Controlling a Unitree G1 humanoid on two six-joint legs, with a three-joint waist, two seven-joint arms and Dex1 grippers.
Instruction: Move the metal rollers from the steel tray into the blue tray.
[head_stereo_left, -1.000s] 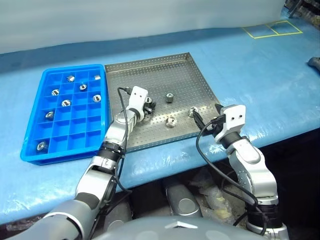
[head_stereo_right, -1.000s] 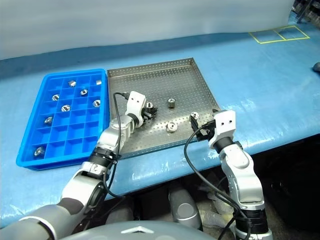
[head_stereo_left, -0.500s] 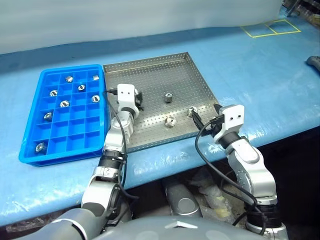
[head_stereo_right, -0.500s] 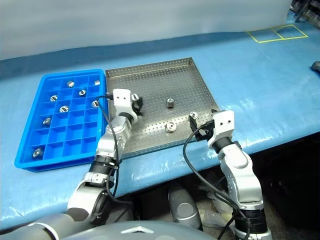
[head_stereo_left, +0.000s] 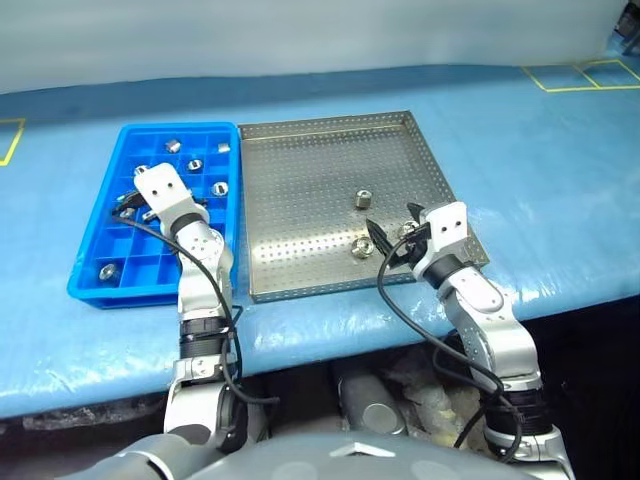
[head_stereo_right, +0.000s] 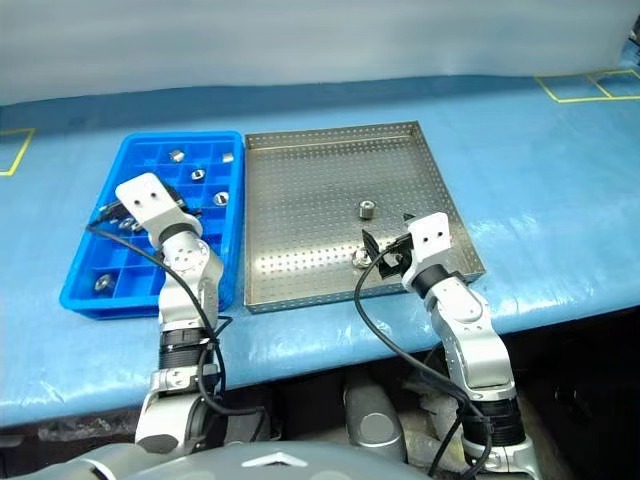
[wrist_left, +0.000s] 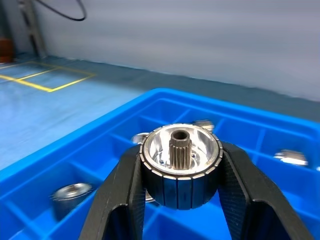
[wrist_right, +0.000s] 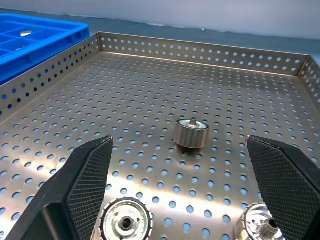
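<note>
Jaws of left gripper (wrist_left: 180, 200) pinch one metal roller (wrist_left: 180, 165) above the blue tray (head_stereo_left: 95, 290). Right gripper (wrist_right: 187, 200) spread wide, low over steel tray (head_stereo_left: 300, 180); three rollers (wrist_right: 191, 133) rest there.

The left tool (wrist_left: 177, 200), clamped on a metal roller (wrist_left: 180, 165), has swung off the steel tray (head_stereo_left: 300, 170) and now hangs over the blue tray (head_stereo_left: 95, 285), the roller carried along.
</note>
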